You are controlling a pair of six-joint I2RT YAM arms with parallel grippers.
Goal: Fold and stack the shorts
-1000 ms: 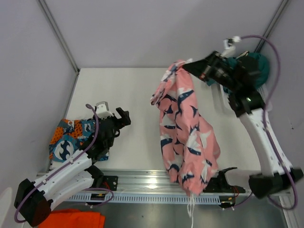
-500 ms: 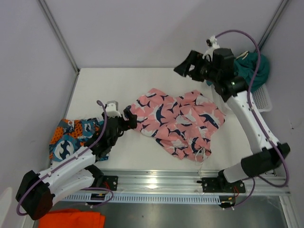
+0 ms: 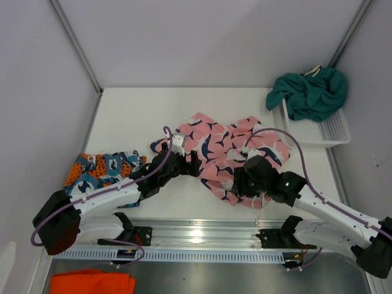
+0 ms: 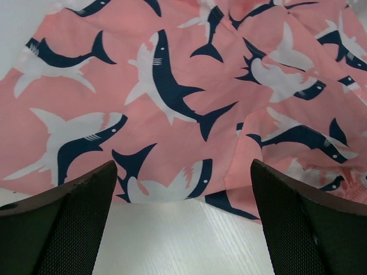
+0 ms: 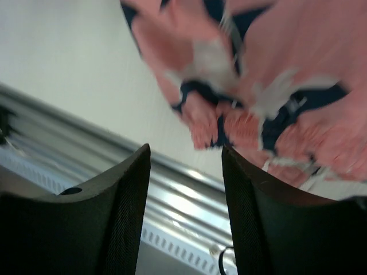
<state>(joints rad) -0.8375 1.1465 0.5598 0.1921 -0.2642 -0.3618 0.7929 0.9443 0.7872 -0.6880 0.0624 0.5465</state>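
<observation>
The top external camera looks steeply down from above and behind the arm bases, over the whole white table (image 3: 141,110). The left gripper (image 4: 182,166) camera sits close over the pink shark-print fabric shorts (image 4: 172,86). The right gripper (image 5: 186,150) camera, blurred, faces their near hem and the ribbed metal rail (image 5: 172,195). All three views share the shorts.

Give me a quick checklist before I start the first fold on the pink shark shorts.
1. Pink shark shorts spread flat: not ok, rumpled and creased.
2. Left pincer open at their left edge: ok.
3. Right pincer empty at their near edge: ok, jaws apart.
4. Teal shorts out of the basket: not ok, heaped at its far end.
5. Graphic-print shorts folded: cannot tell, the left arm covers part.
</observation>
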